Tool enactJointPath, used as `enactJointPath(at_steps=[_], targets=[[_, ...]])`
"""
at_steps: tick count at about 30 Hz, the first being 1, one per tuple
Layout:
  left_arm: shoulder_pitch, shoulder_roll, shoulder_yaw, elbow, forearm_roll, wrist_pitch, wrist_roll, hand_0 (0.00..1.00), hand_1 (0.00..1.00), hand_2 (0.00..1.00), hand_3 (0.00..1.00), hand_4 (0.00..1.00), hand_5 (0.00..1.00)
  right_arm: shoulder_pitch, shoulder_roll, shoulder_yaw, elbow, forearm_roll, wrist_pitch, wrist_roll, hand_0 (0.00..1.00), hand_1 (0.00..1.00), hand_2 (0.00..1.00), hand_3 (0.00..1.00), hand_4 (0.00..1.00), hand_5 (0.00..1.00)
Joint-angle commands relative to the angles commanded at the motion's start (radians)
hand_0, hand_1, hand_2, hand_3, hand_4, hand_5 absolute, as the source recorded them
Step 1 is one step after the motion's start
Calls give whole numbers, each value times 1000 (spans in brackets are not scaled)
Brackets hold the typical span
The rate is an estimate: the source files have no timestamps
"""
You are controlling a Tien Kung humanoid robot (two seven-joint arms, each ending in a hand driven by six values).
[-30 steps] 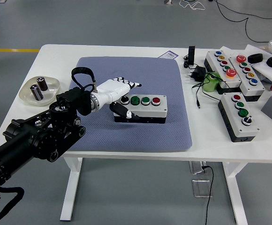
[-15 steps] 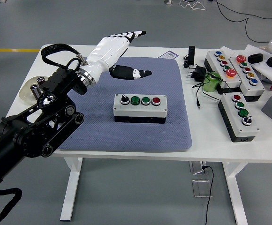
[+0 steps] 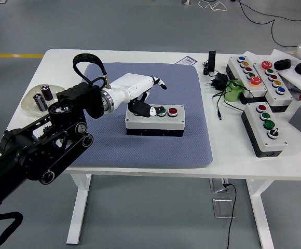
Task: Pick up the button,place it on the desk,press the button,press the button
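The button box, a grey-topped case with a black base, sits flat near the middle of the blue-grey mat. The left hand has its white back turned up and hangs over the box's left end, its black thumb lying across the leftmost buttons so that they are hidden. The fingers are loosely bent and close on nothing; whether the thumb actually touches the button under it I cannot tell. To the right of the thumb a green button and a red button show clear on the top face.

The mat covers the middle of the white table. At the left edge stands a shallow dish with two small dark cylinders in it, just beyond the black arm. Over on the right, well apart from the mat, lie three more button boxes with coloured caps, a green bottle and a black plug adapter with its cable. Behind the table is grey floor with a yellow line at the far left
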Motion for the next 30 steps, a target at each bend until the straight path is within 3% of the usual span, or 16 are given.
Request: enactJointPath(at_steps=[1,2,7,8,16,30], targets=[[0,0,4,0,1,-9,3,2,57,125,830,596,305,0,0,0,0,0,0,0,639,550,583,631,235,258],[-1,-1,7,0,2,-16,5,2,32,94,835,582,228,0,0,0,0,-1,0,0,639,550,583,630,235,258],[-6,0,38,3,-2,-27,11,2,32,94,835,582,228,0,-1,2,0,-2,0,0,639,550,583,630,235,258],[-8,-2,45,9,-4,-23,12,2,19,80,832,556,154,0,-1,2,0,-3,0,0,639,550,583,630,235,258],[-19,-21,67,71,-11,-7,13,2,14,76,837,556,140,0,-1,0,-1,-1,0,0,639,550,582,630,235,258],[-13,-25,114,112,-14,-55,28,2,10,71,836,543,76,-3,0,-10,-3,8,0,-1,639,550,582,631,235,258]])
